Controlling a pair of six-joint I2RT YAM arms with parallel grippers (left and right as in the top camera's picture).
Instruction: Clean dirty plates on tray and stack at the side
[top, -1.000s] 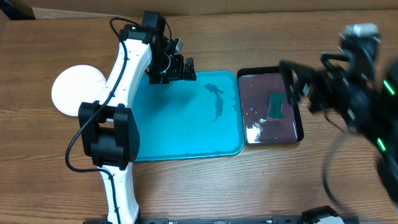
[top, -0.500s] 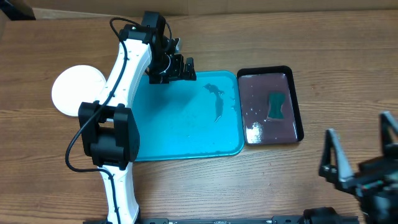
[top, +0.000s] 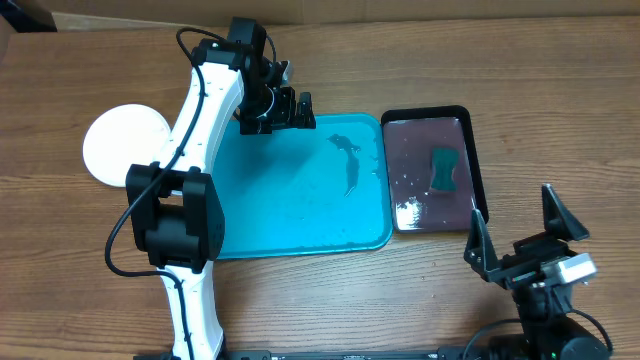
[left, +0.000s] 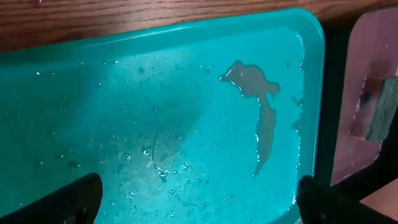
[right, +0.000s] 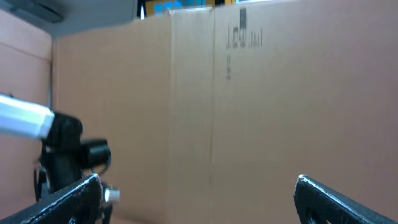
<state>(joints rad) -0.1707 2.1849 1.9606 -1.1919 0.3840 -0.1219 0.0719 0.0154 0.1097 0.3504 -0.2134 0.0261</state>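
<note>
The turquoise tray (top: 300, 215) lies mid-table, wet, with a dark teal puddle (top: 348, 160) near its right side and no plate on it. One white plate (top: 118, 145) rests on the wood left of the tray, partly behind my left arm; I cannot tell if others lie beneath it. My left gripper (top: 293, 103) hovers over the middle of the tray's far edge, open and empty. In the left wrist view the left gripper (left: 199, 199) looks down on the wet tray (left: 124, 124) and the puddle (left: 261, 118). My right gripper (top: 515, 228) stands open at the front right and holds nothing.
A small black tray (top: 477, 160) with dark liquid and a teal sponge (top: 444, 168) sits right of the turquoise tray. A cardboard wall (right: 249, 93) fills the right wrist view, with my left arm (right: 59, 146) at its left edge.
My right arm has swung back from above the black tray to the front right of the table, its open gripper now facing the cardboard wall. The left arm has not moved.
</note>
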